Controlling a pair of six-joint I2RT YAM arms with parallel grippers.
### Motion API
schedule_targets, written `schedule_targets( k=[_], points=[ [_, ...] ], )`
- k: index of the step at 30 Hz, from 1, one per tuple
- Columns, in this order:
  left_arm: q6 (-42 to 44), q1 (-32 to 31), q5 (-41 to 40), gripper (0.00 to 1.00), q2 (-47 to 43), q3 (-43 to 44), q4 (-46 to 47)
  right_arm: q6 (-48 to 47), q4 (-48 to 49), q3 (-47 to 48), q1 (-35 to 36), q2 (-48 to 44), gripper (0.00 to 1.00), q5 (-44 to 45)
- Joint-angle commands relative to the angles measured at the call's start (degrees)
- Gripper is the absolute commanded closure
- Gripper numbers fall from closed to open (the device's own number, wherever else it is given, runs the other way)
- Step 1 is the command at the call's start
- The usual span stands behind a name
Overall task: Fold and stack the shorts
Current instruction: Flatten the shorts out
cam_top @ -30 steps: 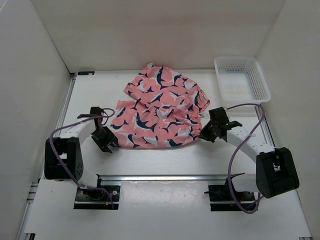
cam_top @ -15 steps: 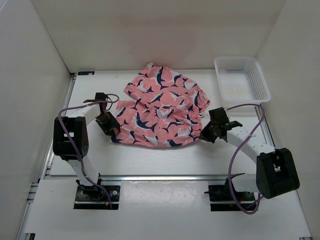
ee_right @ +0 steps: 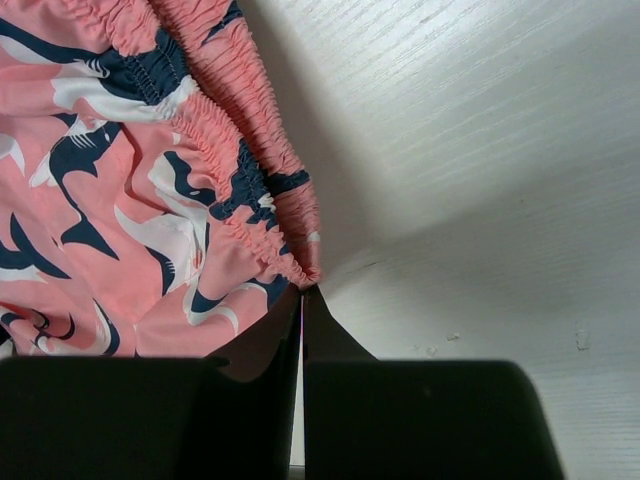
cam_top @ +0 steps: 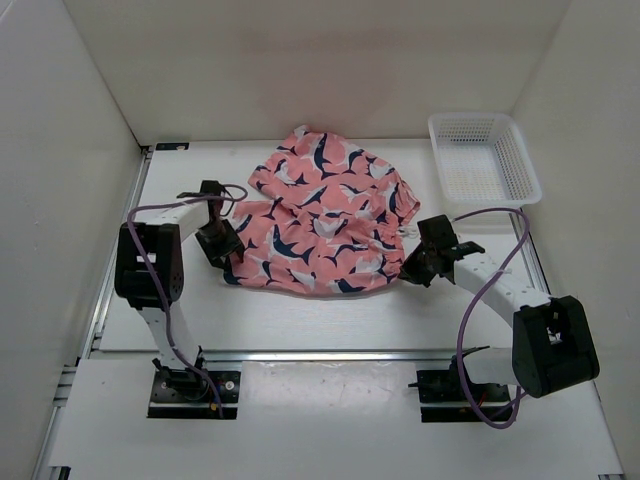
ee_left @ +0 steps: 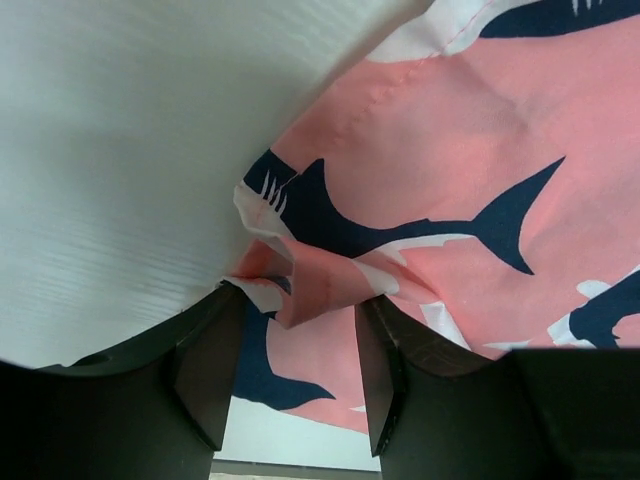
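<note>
Shorts [cam_top: 320, 225] rumpled mid-table [cam_top: 330, 315]; right gripper [ee_right: 302, 292] clenched on the waistband [ee_right: 240, 180] corner by a thin tip pinch, left gripper [ee_left: 296, 300] parted around a bunched hem fold [ee_left: 290, 280], not pinching it: a pull now may slip either hold and leave the fabric bunched.

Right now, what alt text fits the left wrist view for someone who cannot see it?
The left pincer holds its two dark fingers apart around a bunched fold at the edge of salmon-pink shark-print shorts. A white table shows at upper left.
</note>
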Motion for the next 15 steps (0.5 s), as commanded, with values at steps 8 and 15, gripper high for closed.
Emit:
schedule_targets(
  k=[8, 15],
  points=[
    [2.09, -0.56, -10.64, 0.07, -7.95, 11.92, -8.99, -0.46, -3.23, 3.81, 0.25, -3.87, 1.00, 2.29],
    [0.42, -0.56, -13.47, 0.03, -17.10, 17.30, -17.00, -0.46, -3.23, 4.34, 0.25, -3.88, 1.00, 2.29]
  ],
)
